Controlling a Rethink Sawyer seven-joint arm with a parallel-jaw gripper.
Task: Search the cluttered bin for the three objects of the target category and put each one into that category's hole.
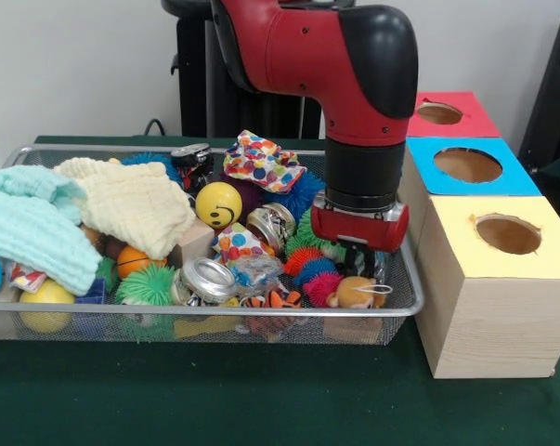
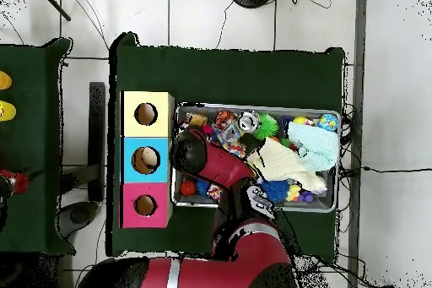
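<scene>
The silver wire-mesh bin (image 1: pixel 94 149) is full of mixed clutter and sits left of three wooden boxes. The boxes have holes in their red (image 1: pixel 451 116), blue (image 1: pixel 470 167) and yellow (image 1: pixel 502 237) tops. My gripper (image 1: pixel 365 265) hangs under the red wrist and reaches down into the bin's right end, above spiky balls (image 1: pixel 307 269) and a small plush toy (image 1: pixel 358 293). The clutter hides its tips. In the overhead view the arm (image 2: pixel 198 156) covers the gripper at the bin's left end (image 2: pixel 253 108), next to the blue box (image 2: pixel 145 160).
The bin holds a yellow smiley ball (image 1: pixel 218 204), crushed cans (image 1: pixel 208 279), a green spiky ball (image 1: pixel 148 284), a pale yellow cloth (image 1: pixel 136 200), a mint cloth (image 1: pixel 33 228) and a polka-dot cloth (image 1: pixel 261 160). Green table cover (image 1: pixel 261 400) lies in front.
</scene>
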